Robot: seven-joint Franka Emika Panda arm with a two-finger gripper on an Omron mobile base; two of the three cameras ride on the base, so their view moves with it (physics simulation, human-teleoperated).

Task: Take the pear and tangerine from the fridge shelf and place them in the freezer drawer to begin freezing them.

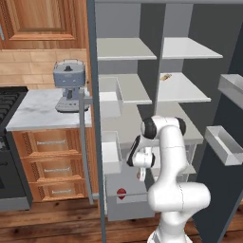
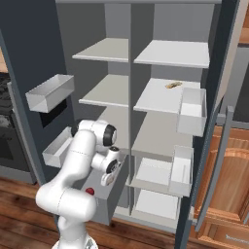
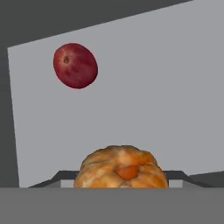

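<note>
In the hand view, the glossy red pear (image 3: 75, 65) lies upper left on the freezer drawer (image 3: 144, 87) floor; bottom centre, the gripper (image 3: 121, 175) clasps the bumpy orange tangerine (image 3: 121, 167). The base views show the pear (image 1: 121, 193) low in the drawer (image 1: 128, 201).

The arm (image 1: 173, 190) is showing glossy white, rounded, tube-like segments, with dark joint caps (image 1: 148, 127) and black rings sitting behind the jaws.
</note>
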